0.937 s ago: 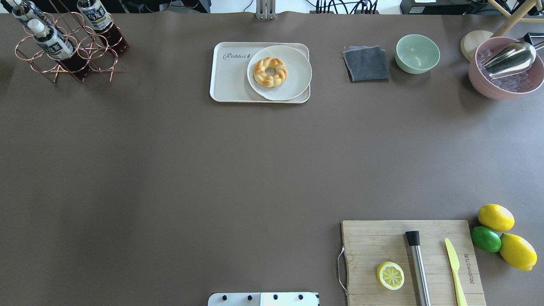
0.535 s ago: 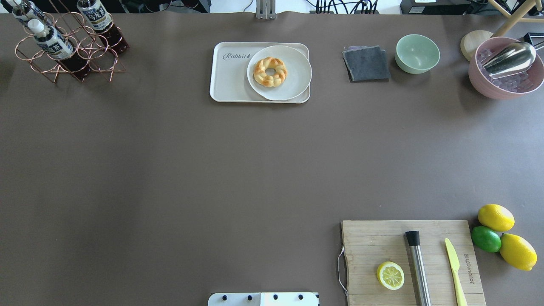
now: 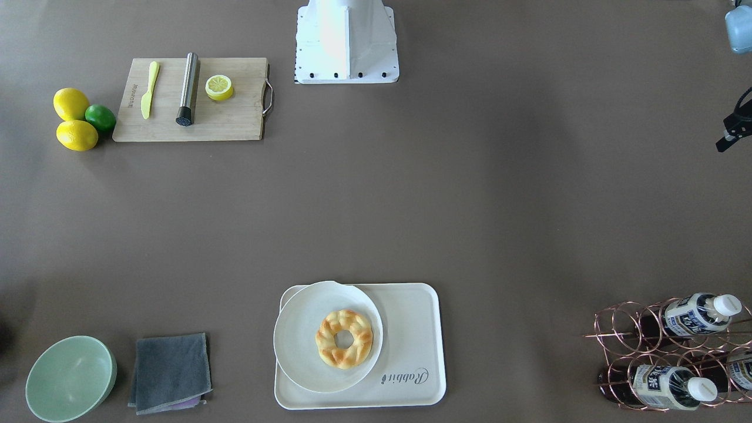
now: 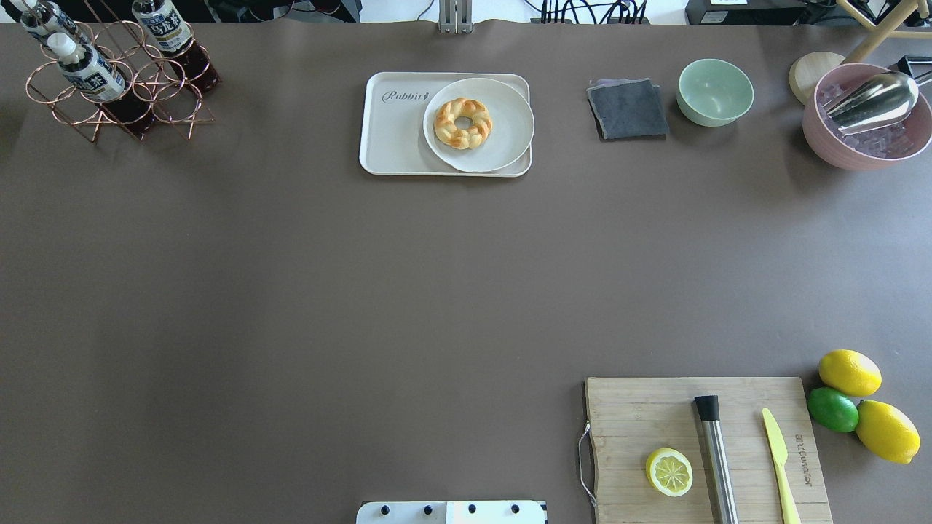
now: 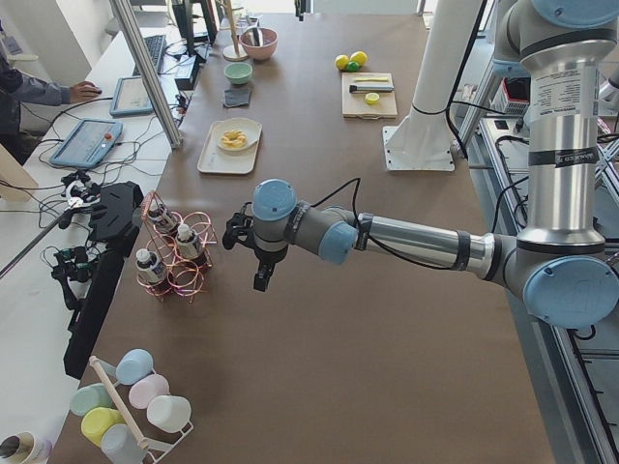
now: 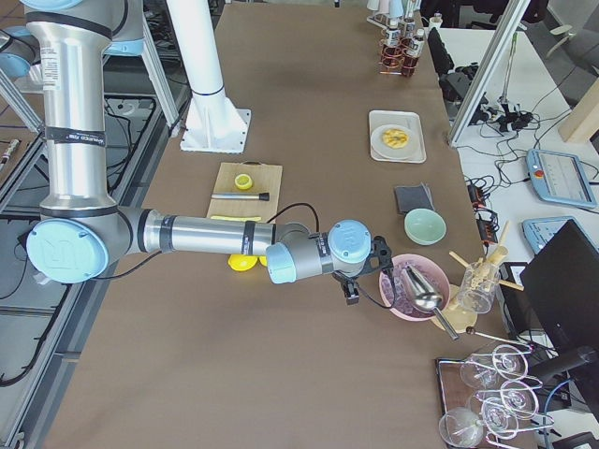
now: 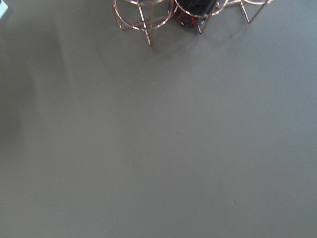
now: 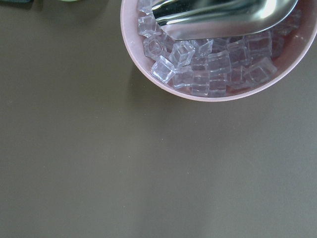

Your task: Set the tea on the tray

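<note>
Table [image 4: 291, 291]: tea [image 4: 91, 75] in wire rack [image 4: 191, 121]; tray [image 4: 393, 149] holds plate [image 4: 506, 142] with doughnut [image 4: 462, 123].

In the overhead view nothing has visibly changed: the tea [image 4: 91, 73] and tray [image 4: 393, 138] lie where they were.

A brown-covered table [image 4: 291, 291] stands beside a white bench [image 5: 29, 309] with an aluminium post [image 5: 147, 72].

Overhead: bare tabletop [image 4: 291, 255] btwn wire rack [image 4: 149, 91] at 10 o'clock & tray [image 4: 393, 138] at 12; plate [image 4: 510, 138] covers tray's 3 o'clock half, 9 o'clock half free.
</note>
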Robot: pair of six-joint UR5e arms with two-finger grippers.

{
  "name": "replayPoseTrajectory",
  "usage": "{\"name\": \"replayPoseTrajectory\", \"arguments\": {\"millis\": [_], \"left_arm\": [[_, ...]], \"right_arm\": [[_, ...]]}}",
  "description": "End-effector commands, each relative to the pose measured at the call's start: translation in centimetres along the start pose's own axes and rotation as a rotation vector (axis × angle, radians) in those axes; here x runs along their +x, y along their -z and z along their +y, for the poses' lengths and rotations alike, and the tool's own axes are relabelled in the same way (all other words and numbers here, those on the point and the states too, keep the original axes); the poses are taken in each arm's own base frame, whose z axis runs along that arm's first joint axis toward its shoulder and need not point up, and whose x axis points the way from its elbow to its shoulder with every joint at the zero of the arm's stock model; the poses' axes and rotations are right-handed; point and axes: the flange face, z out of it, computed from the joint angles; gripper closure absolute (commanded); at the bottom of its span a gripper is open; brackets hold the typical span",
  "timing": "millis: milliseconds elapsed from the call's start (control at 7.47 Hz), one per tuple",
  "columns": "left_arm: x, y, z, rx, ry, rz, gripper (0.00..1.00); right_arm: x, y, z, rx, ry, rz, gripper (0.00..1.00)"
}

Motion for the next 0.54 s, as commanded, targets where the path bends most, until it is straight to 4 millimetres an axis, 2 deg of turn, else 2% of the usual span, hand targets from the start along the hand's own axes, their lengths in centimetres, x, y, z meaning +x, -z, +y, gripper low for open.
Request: {"name": "replayPoseTrajectory", "arguments": {"millis": [0, 268, 401], "left_arm": [[2.6, -0.2, -9.0, 0.060, -0.008, -0.045, 0.02], [6.2, -2.2, -14.6, 0.071, -0.030, -0.077, 0.02], [6.8, -3.9, -16.6, 0.087, -0.056, -0.108, 0.03]], "right_arm": [[-0.5, -0.5, -0.7, -0.006, 0.019, 0.041, 0.00], [-1.0, -0.8, -0.9, -0.011, 0.030, 0.041, 0.00], [-1.4, -0.5, -1.1, -0.005, 0.038, 0.057, 0.00]]}}
